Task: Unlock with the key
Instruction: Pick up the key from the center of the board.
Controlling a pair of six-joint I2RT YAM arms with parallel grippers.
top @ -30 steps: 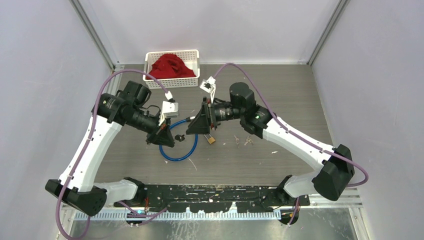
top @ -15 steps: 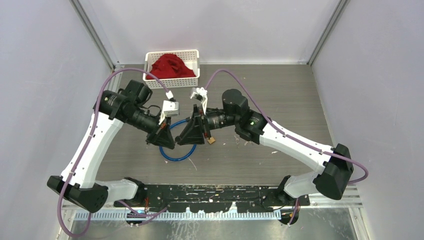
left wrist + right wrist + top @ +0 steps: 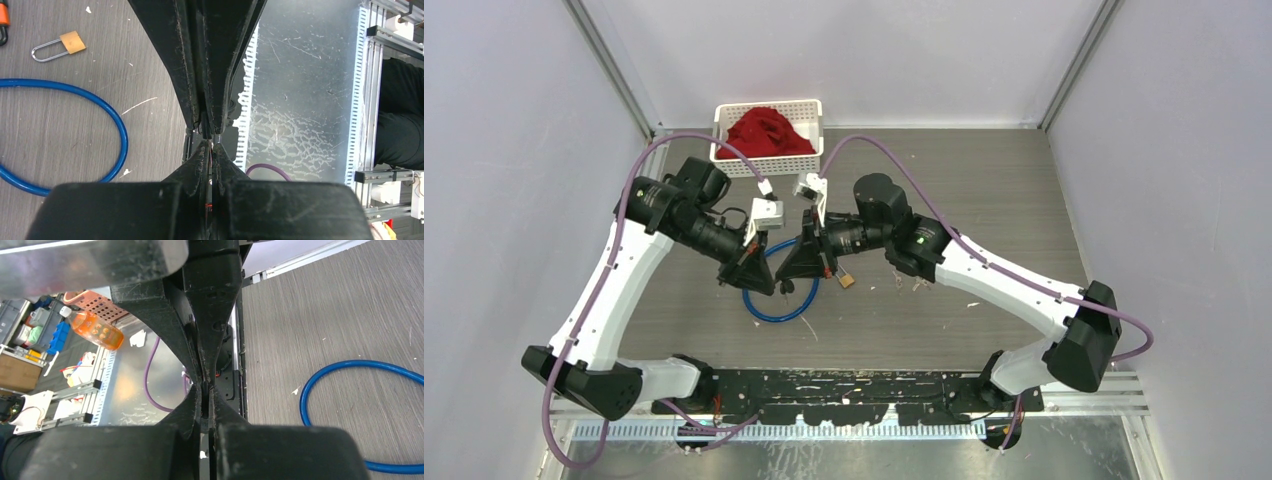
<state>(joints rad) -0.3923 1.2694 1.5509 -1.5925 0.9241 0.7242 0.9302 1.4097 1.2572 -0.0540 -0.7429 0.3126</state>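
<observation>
The brass padlock [image 3: 847, 281] lies flat on the counter [image 3: 984, 200]. In the left wrist view its shackle looks seated in the body, so it reads as locked. No key can be picked out with certainty. A few pale bits [image 3: 914, 283] lie near the padlock on its right, too small to name. On its other side is a blue cable loop [image 3: 769, 312], with a small dark piece [image 3: 790, 289] on its far rim.

The right end effector [image 3: 786, 276] hangs over that rim, near the padlock but not touching it. Its own camera shows the fingers [image 3: 192, 365] pressed together at the tips, closed. The left end effector [image 3: 764, 286] sits just beside it over the loop's left side, closed as well. A thin dark sliver shows between its fingertips [image 3: 192, 107], and I cannot tell whether that is a key blade or only the pad edges.

The work looks to be at the stage of getting key and lock into the two end effectors, with nothing inserted yet. The next move likely is for the left end effector to open and leave the key in the right one. The right one must then hold the key by its head, blade lined up with the slot, since a small angular error would jam it.

At the back stands a white basket [image 3: 816, 108] holding a red cloth [image 3: 766, 133].
</observation>
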